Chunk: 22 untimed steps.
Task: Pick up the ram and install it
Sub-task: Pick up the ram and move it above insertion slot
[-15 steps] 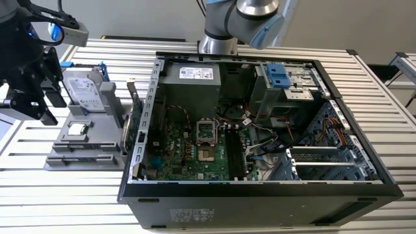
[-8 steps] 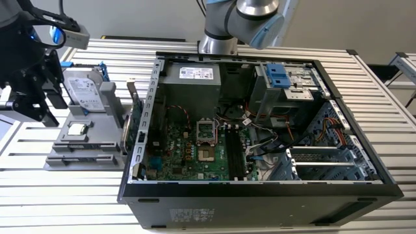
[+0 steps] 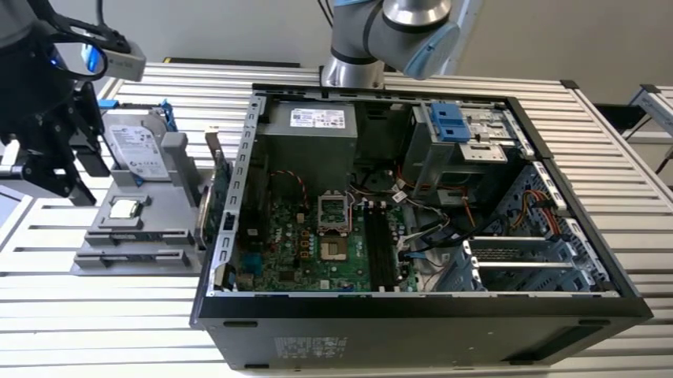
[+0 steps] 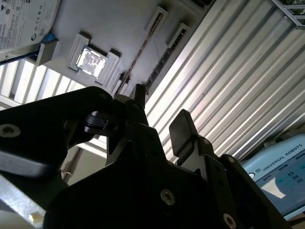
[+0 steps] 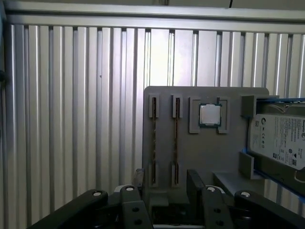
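Two ram sticks stand on edge in slots of a grey holder (image 5: 205, 152). In the first wrist view they are thin lines, one ram stick (image 5: 154, 140) beside the other (image 5: 177, 140). In the exterior view the ram (image 3: 221, 189) stands at the holder's side nearest the camera. My gripper (image 5: 167, 186) is open above the holder's edge, its fingers (image 5: 195, 181) roughly in line with the sticks and nothing between them. The second wrist view shows the gripper (image 4: 159, 112) over one ram edge (image 4: 140, 52). In the exterior view, the gripper (image 3: 53, 169) hangs at the far left.
The holder also carries a square processor chip (image 5: 210, 115) and a silver hard drive (image 5: 281, 140). The open case shows a motherboard with long memory slots (image 3: 379, 244), a power supply (image 3: 315, 134) and cables. A slatted metal table (image 3: 589, 157) lies all around. A teach pendant (image 4: 281, 176) sits nearby.
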Each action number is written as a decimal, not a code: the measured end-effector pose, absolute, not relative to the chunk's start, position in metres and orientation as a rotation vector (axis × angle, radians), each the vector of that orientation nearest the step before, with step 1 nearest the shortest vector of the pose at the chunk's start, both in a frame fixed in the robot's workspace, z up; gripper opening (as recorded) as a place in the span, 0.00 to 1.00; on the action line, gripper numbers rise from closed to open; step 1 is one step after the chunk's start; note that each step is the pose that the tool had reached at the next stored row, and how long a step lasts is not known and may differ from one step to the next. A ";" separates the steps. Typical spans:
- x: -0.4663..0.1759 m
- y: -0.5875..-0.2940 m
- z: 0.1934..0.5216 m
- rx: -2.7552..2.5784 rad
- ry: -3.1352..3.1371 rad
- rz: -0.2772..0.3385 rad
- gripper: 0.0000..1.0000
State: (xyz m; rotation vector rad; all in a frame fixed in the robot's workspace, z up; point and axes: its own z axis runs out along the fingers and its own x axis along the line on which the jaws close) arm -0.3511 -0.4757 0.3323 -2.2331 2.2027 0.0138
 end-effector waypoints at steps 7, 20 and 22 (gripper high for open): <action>-0.351 -0.475 0.328 -2.233 2.203 0.014 1.00; -0.351 -0.475 0.318 -2.233 2.203 0.014 1.00; -0.351 -0.475 0.317 -2.233 2.203 0.014 1.00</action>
